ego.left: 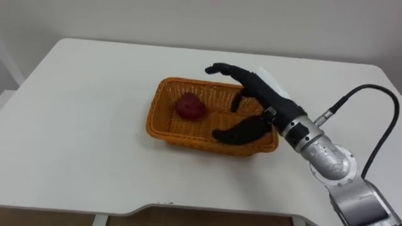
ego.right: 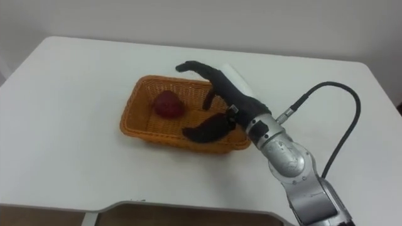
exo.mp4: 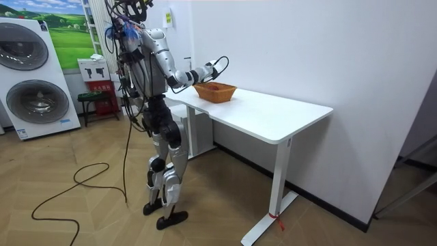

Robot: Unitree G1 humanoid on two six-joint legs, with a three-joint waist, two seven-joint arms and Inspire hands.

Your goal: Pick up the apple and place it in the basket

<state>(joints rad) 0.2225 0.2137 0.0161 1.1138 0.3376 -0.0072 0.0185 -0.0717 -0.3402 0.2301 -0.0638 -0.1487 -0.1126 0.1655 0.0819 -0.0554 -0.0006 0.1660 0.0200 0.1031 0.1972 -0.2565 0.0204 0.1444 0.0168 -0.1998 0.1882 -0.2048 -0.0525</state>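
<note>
In the eye views, a white table (ego.left: 75,113) is seen, bare along its left side. An orange wicker basket (ego.left: 155,116) is set near the table's middle. 1 dark red apple (ego.left: 190,107) is found lying inside the basket, in its left half, resting on the woven floor and touched by nothing. Over the basket's right half the right hand (ego.left: 267,97) is held, reaching in from the lower right. Its fingers (ego.left: 220,68) are stretched out and spread above the far rim, while the thumb (ego.left: 235,134) is extended low along the near wall. Nothing is gripped by the hand, and a clear gap is left between it and the apple.

In the room view, a white washing machine (exo.mp4: 34,75) with 2 round doors is seen at the far left, and a small stool (exo.mp4: 95,102) is placed beside it. The robot is shown standing upright at the table's long front side, 1 arm stretched forward to the basket, which sits near the middle of the tabletop.
</note>
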